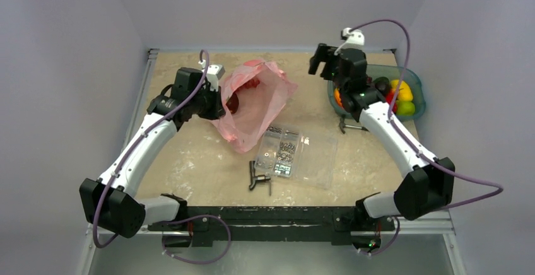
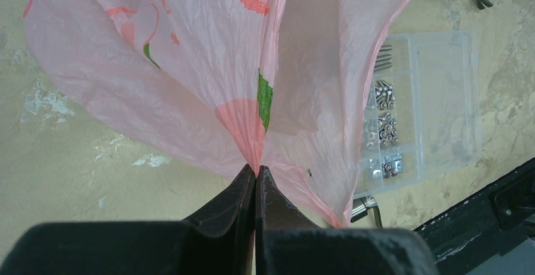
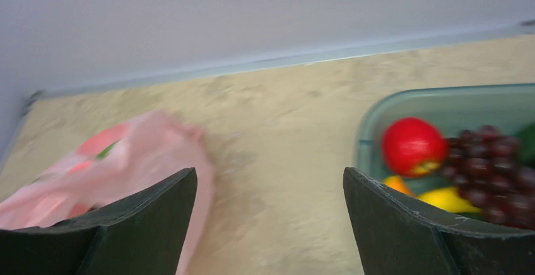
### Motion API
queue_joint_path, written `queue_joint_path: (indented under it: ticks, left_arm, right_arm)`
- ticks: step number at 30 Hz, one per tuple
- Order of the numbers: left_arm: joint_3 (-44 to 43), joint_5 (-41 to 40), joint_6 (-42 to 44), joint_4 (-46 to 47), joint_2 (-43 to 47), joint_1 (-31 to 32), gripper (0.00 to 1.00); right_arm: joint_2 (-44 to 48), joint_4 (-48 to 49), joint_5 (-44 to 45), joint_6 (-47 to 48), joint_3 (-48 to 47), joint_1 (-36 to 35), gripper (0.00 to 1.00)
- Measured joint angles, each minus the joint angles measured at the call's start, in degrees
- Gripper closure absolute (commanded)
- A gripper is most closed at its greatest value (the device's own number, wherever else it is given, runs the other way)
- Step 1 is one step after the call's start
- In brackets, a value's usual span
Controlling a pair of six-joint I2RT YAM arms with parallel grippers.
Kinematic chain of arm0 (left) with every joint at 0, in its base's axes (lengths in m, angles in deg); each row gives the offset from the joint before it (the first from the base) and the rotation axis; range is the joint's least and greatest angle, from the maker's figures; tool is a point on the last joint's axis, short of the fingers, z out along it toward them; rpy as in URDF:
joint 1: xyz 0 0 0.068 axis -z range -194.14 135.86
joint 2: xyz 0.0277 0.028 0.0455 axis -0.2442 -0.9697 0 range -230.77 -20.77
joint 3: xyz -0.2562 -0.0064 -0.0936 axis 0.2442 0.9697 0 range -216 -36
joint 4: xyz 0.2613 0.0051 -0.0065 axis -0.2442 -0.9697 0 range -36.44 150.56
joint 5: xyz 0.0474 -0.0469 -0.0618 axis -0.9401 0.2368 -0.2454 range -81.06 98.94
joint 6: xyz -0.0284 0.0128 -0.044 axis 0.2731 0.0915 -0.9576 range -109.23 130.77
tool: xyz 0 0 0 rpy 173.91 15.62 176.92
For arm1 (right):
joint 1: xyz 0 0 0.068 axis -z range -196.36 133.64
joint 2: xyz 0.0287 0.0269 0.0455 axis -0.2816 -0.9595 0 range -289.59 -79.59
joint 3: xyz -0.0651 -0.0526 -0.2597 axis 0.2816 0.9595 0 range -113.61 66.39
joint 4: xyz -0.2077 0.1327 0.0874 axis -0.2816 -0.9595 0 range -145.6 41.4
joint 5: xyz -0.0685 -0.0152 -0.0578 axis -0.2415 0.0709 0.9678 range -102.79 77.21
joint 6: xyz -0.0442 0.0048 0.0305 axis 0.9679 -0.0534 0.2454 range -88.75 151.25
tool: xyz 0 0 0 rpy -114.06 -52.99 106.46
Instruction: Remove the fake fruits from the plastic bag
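The pink plastic bag (image 1: 258, 105) is held up with its mouth wide open at the back left. My left gripper (image 1: 221, 100) is shut on a fold of its film (image 2: 257, 168), and the bag (image 2: 189, 67) fans out from the jaws. Dark red shapes (image 1: 252, 83) show through the bag near its mouth; I cannot tell which fruits they are. My right gripper (image 1: 322, 60) is open and empty (image 3: 268, 173), raised between the bag (image 3: 126, 161) and the bowl. A red apple (image 3: 413, 146), a dark grape bunch (image 3: 489, 168) and an orange piece (image 3: 394, 183) lie in the bowl.
The teal bowl (image 1: 413, 84) at the back right also holds yellow and green fruit (image 1: 405, 98). A clear compartmented screw box (image 1: 296, 155) lies in front of the bag. A small dark tool (image 1: 258, 177) lies near it, and another tool (image 1: 350, 125) lies beside the bowl.
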Motion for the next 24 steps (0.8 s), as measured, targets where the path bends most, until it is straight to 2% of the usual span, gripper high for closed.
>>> queue_joint_path:
  ticks: [7, 12, 15, 19, 22, 24]
  left_arm:
    - [2.0, -0.2, 0.0, 2.0, 2.0, 0.0, 1.00]
    - [2.0, -0.4, 0.1, 3.0, 2.7, 0.0, 1.00]
    - [-1.9, 0.1, 0.0, 1.0, 0.2, 0.0, 1.00]
    - [-13.0, 2.1, -0.4, -1.4, -4.2, 0.3, 1.00]
    - [-20.5, 3.7, -0.6, -1.4, -5.1, 2.1, 1.00]
    - [-21.4, 5.0, -0.7, -0.5, -3.7, 3.5, 1.00]
  right_arm:
    - [1.9, 2.9, -1.7, 5.0, -0.7, -18.8, 0.20]
    - [2.1, 6.1, -3.2, 7.8, -1.4, -29.4, 0.38]
    - [1.0, 7.6, -4.9, 7.7, -1.3, -31.9, 0.44]
    - [-1.5, 10.7, -6.1, 6.3, 1.7, -32.8, 0.53]
    - [-3.8, 11.6, -5.9, 4.3, 5.0, -33.0, 0.54]
    - [-6.5, 12.1, -6.1, 2.7, 5.7, -33.0, 0.54]
